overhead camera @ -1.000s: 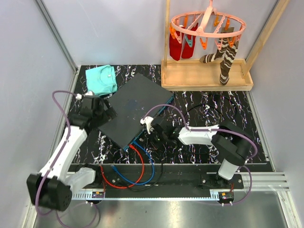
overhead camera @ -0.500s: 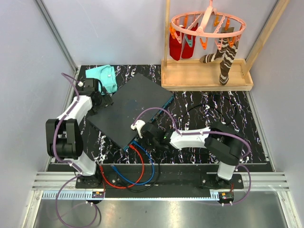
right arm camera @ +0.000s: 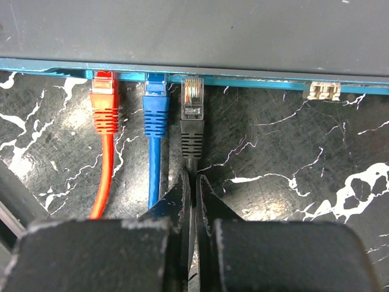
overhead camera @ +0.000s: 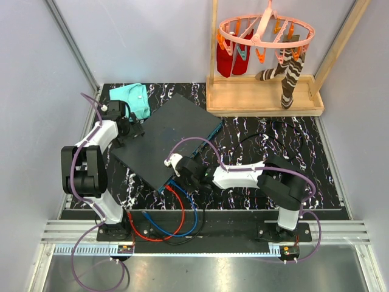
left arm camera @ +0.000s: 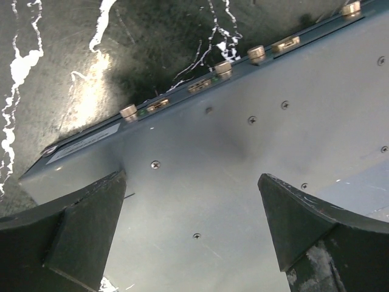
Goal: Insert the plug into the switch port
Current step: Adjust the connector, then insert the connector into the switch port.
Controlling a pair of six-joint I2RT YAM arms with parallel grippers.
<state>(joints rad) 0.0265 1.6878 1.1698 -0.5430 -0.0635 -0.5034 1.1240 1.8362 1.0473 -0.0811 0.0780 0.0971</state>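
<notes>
Right wrist view: three plugs sit ahead of the right gripper (right arm camera: 192, 179), orange plug (right arm camera: 103, 103) and blue plug (right arm camera: 156, 106) in the switch (right arm camera: 194, 30), its closed fingers pinching the black plug (right arm camera: 192, 115) by its cable (right arm camera: 192, 163); left gripper (left arm camera: 191, 179) spread wide.

Black marbled table (overhead camera: 328, 146), dark switch (overhead camera: 173, 134), teal cloth (overhead camera: 130, 100), wooden tray (overhead camera: 261, 111)
</notes>
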